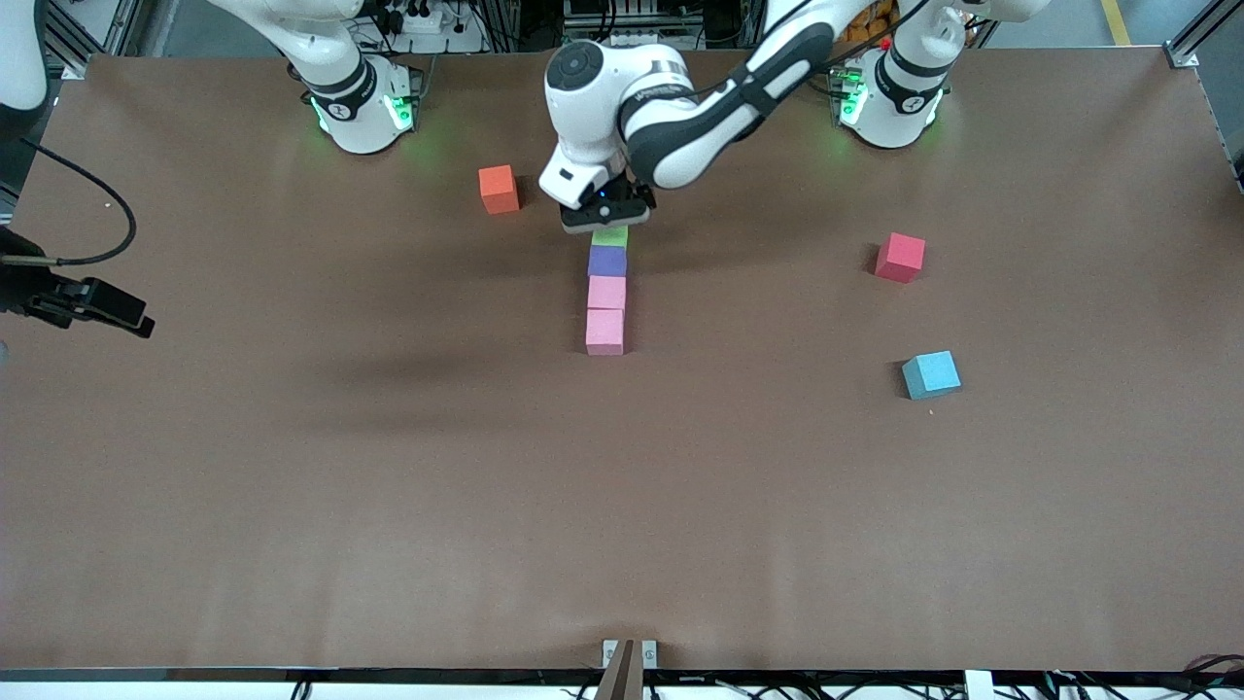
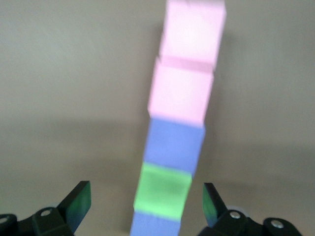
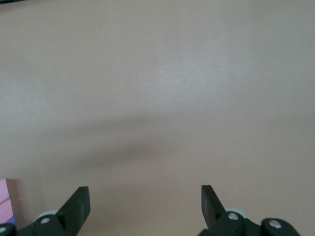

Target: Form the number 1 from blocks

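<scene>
the blocks form one straight line in the middle of the desk (image 1: 292, 486), edge to edge, which reads as the stroke of a 1: nearest the front camera two pink blocks (image 1: 604, 331), then a purple block (image 1: 607, 261), then a green block (image 1: 610, 235), and the left wrist view shows a second purple block (image 2: 155, 227) touching the green one at the end toward the robots' bases. the left gripper (image 1: 607, 216) hangs over that end, its fingers (image 2: 78, 201) spread wide on either side of the line and holding nothing, probably just after setting or squaring a block. the right gripper (image 3: 145, 204) waits over bare desk, fingers wide apart and empty. an orange cube (image 1: 499, 189), a red cube (image 1: 900, 257) and a light-blue cube (image 1: 931, 374) sit well apart from the line, unused. no writing on the blocks can be read.
</scene>
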Controlling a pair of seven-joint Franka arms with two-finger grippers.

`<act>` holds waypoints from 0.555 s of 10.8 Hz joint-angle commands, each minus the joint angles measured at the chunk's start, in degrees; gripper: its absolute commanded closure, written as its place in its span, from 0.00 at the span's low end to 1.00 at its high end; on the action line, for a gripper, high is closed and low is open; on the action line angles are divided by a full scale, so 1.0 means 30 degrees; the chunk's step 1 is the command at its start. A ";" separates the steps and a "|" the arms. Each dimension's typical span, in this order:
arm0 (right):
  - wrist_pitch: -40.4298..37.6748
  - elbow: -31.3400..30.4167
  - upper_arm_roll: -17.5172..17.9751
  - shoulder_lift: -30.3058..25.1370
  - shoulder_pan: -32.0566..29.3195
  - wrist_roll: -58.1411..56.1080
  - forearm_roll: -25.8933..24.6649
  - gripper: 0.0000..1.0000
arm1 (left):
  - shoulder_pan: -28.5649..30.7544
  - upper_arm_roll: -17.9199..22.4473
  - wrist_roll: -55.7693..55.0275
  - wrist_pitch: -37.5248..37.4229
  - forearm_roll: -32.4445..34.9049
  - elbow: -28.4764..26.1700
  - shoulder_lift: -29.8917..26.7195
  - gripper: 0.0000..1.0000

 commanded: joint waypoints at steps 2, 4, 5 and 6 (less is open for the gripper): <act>-0.2468 0.0799 0.0373 -0.0239 -0.0393 -0.0804 0.0336 0.00 | 0.4530 -0.0099 0.1846 -0.0332 -0.0145 0.1065 -0.1030 0.00; -0.2536 0.1239 0.0403 -0.0239 -0.0364 -0.0805 0.0308 0.00 | 0.6732 -0.0070 0.3578 -0.0361 -0.0146 0.1712 -0.1353 0.00; -0.2507 0.1240 0.0316 -0.0239 -0.0393 -0.0834 0.0395 0.00 | 0.7815 -0.0070 0.4019 -0.0361 -0.0145 0.1773 -0.1557 0.00; -0.2478 0.1269 0.0315 -0.0239 -0.0451 -0.0834 0.0425 0.00 | 0.8783 -0.0070 0.4633 -0.0593 -0.0145 0.1889 -0.1849 0.00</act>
